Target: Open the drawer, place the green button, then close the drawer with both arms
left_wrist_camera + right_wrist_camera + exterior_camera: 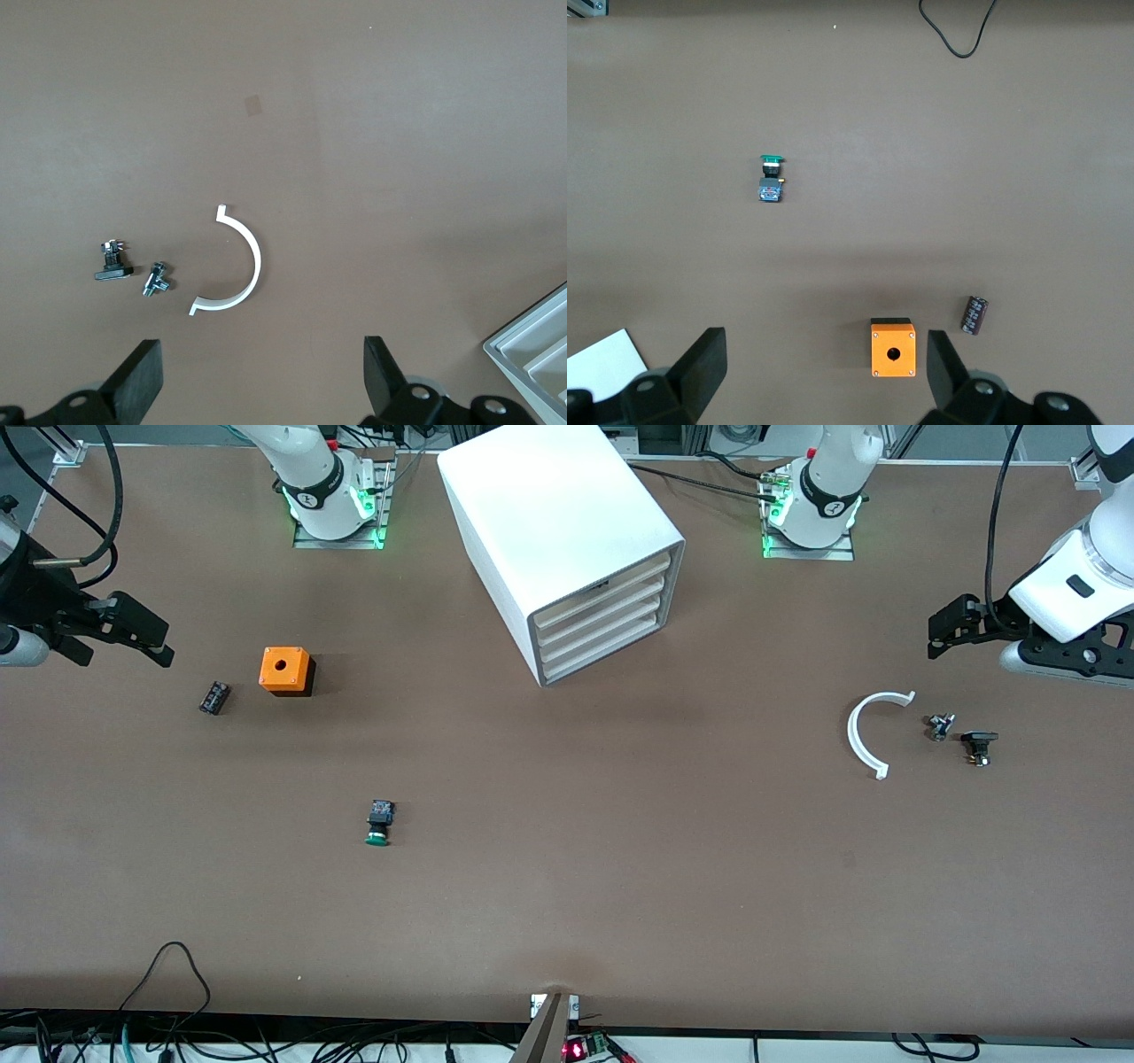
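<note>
The white cabinet (567,531) stands at the table's middle, between the arms' bases, with four cream drawer fronts (602,624) all pushed in. The button (380,823), green cap and black-blue body, lies on the table nearer the front camera, toward the right arm's end; it also shows in the right wrist view (772,178). My right gripper (151,642) hangs open and empty over the table at the right arm's end (824,363). My left gripper (943,633) hangs open and empty over the left arm's end (263,372).
An orange cube with a hole (284,670) (893,349) and a small black part (213,697) lie below the right gripper. A white curved piece (868,731) (239,266) and two small parts (940,726) (979,744) lie below the left gripper. A black cable (168,974) loops at the front edge.
</note>
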### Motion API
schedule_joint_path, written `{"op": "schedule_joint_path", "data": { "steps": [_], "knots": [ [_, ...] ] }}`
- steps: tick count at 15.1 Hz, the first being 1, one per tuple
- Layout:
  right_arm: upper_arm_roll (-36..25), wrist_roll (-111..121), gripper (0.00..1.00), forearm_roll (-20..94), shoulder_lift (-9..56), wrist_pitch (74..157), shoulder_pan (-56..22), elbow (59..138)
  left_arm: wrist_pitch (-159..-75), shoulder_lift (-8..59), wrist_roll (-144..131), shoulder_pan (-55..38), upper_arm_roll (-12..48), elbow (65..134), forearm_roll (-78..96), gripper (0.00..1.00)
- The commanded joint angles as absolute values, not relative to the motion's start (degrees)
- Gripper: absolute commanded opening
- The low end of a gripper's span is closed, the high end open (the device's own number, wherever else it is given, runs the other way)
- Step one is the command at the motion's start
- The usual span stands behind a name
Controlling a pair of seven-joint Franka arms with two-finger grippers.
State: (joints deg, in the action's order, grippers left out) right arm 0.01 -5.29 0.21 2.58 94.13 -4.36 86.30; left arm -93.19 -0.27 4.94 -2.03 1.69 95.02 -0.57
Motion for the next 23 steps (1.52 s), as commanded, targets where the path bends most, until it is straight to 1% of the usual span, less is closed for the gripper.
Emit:
{"op": "schedule_joint_path", "data": {
  "steps": [1,6,7,10,12,14,17,20,21,23],
  "knots": [
    [0.35,-5.53,1.00,-0.18,3.08,94.65,-4.13,85.69,-93.25,-0.79,5.27,-2.11,2.28,95.45,-0.09,1.00],
    [0.35,-5.09,1.00,-0.26,3.51,94.13,-3.78,85.34,-92.81,-0.79,5.27,-2.02,2.29,95.45,-0.09,1.00],
    [0.26,-5.36,1.00,0.35,4.56,94.04,-3.69,86.04,-92.73,-0.79,5.27,-2.02,2.29,95.45,-0.09,1.00],
    [0.18,-4.84,1.00,0.36,4.92,93.96,-4.13,88.77,-92.64,-0.79,5.36,-2.02,2.29,95.28,-0.09,1.00],
    [0.53,-4.57,1.00,0.70,8.15,95.01,-4.31,89.03,-91.94,-0.70,5.36,-2.02,2.29,94.83,0.00,1.00],
    [1.31,-2.56,1.00,2.71,11.41,97.37,-4.39,89.12,-89.66,-0.70,5.80,-2.02,2.28,94.75,0.79,1.00],
    [1.76,-1.93,1.00,3.25,14.49,104.92,-5.97,90.96,-83.78,-0.53,6.06,-2.37,2.55,94.31,4.28,1.00],
    [2.29,-1.93,1.00,3.34,17.92,109.67,-7.29,91.32,-77.37,0.52,6.15,-2.37,2.90,94.31,8.07,1.00],
    [2.37,-1.93,1.00,3.34,18.54,112.21,-7.29,92.88,-74.99,1.05,6.41,-2.29,2.90,94.31,11.13,1.00],
    [2.46,-1.32,1.00,3.34,18.63,119.84,-7.38,97.80,-71.47,2.80,7.47,-1.85,2.90,94.66,18.85,1.00]
  ]
}}
